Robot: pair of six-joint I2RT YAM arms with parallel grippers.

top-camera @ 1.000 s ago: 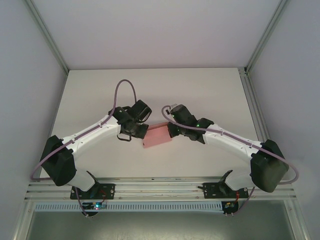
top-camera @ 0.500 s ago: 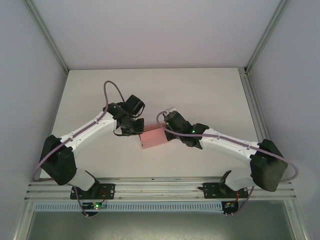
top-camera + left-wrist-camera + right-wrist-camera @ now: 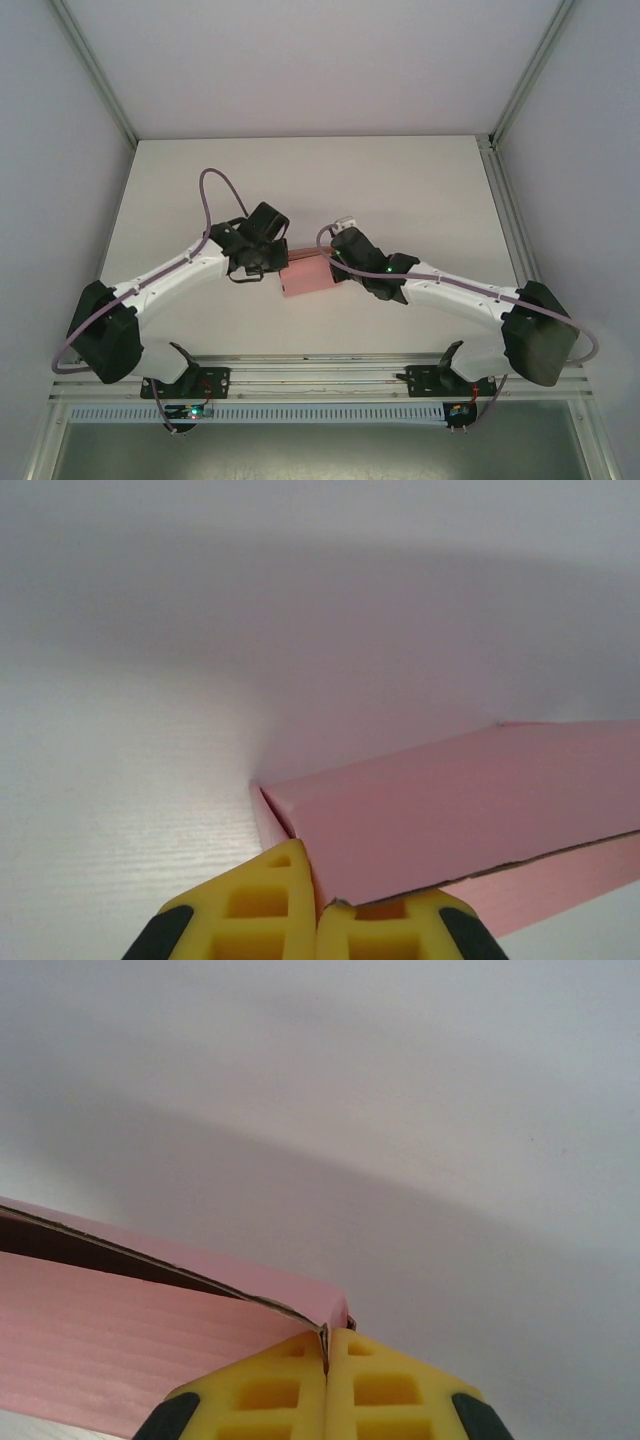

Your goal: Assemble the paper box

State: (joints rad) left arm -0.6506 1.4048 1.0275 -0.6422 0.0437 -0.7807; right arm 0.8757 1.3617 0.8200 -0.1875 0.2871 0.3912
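Observation:
The pink paper box [image 3: 306, 277] sits as a small shallow rectangle on the white table [image 3: 400, 190], between my two arms. My left gripper [image 3: 276, 262] is shut on the box's left end. In the left wrist view the box [image 3: 470, 810] runs off to the right, and the yellow fingertips [image 3: 270, 900] pinch its near corner wall. My right gripper [image 3: 335, 262] is shut on the box's right end. In the right wrist view the box [image 3: 120, 1340] lies at the left with a dark gap under its lid edge, and the yellow pads [image 3: 390, 1385] clamp the corner flap.
An aluminium frame rail [image 3: 320, 375] runs along the near table edge, by both arm bases. Grey enclosure walls [image 3: 60, 180] stand at the left, right and back. Bare table stretches behind the box.
Both arms have moved the box slightly left and toward the near edge. The left arm's elbow swung outward and its wrist lowered; both grippers stayed closed on the box.

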